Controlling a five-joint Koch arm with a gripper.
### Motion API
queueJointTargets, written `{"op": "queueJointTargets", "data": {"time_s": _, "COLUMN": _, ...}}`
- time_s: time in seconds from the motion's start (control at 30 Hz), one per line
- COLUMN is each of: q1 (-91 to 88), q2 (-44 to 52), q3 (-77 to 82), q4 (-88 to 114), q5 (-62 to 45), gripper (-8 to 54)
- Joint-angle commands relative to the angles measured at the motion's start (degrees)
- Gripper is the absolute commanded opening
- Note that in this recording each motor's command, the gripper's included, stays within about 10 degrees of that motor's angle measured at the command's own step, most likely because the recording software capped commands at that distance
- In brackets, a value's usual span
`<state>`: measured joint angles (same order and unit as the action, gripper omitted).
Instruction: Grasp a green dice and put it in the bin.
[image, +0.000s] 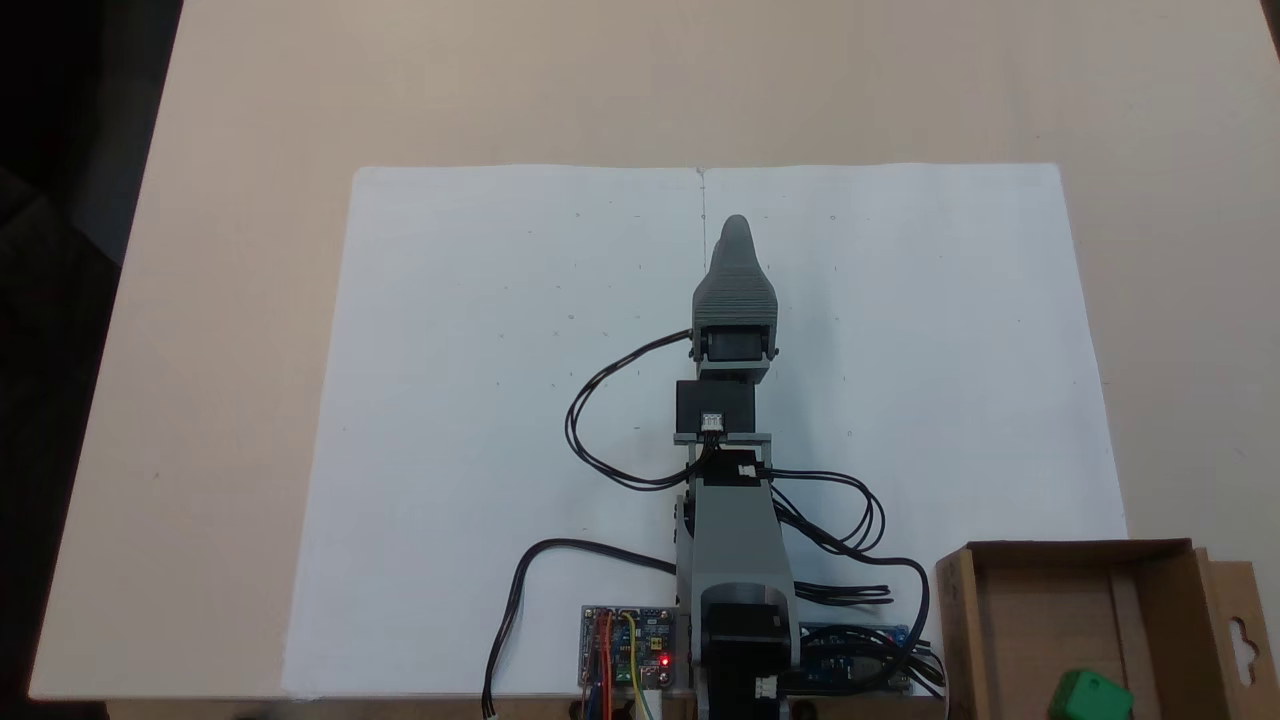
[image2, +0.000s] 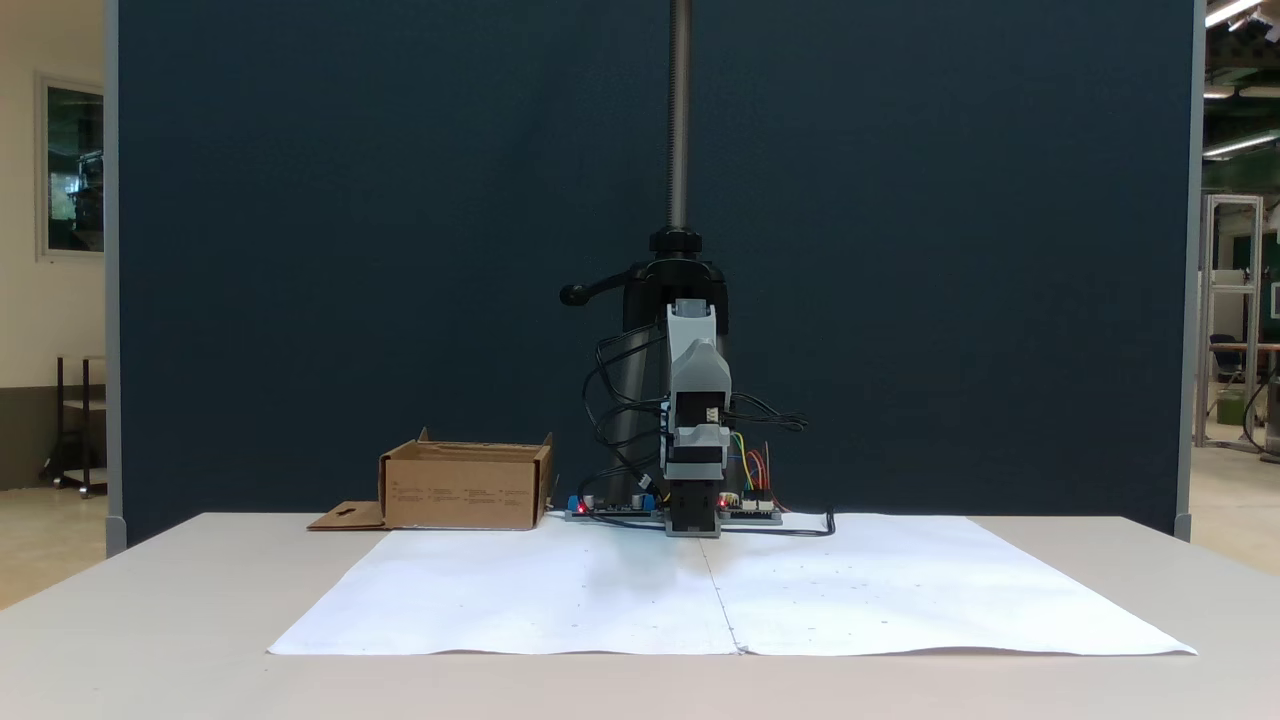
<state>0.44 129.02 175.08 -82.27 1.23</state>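
While the green dice (image: 1090, 697) lies inside the bin (image: 1010, 620), a low brown cardboard box at the lower right corner of a fixed view from above, the grey arm (image: 735, 540) is folded along the middle seam of the white paper sheet (image: 480, 420) and stands well apart from it. Its gripper (image: 736, 228) points away from the base over the paper, but its jaws seem to lie one behind the other, so I cannot tell whether they are parted or closed. From the front, the bin (image2: 458, 490) sits left of the arm (image2: 695, 400), its hang-hole flap (image2: 345, 517) flat on the table (image2: 150, 620).
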Motion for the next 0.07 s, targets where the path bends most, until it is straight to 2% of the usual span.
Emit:
{"op": "queueJointTargets", "data": {"time_s": 0.0, "q1": 0.9, "q2": 6.6, "q3": 4.2, "q4": -8.0, "q5": -4.4, "gripper": 45.3}}
{"op": "queueJointTargets", "data": {"time_s": 0.03, "q1": 0.9, "q2": 6.6, "q3": 4.2, "q4": -8.0, "q5": -4.4, "gripper": 45.3}}
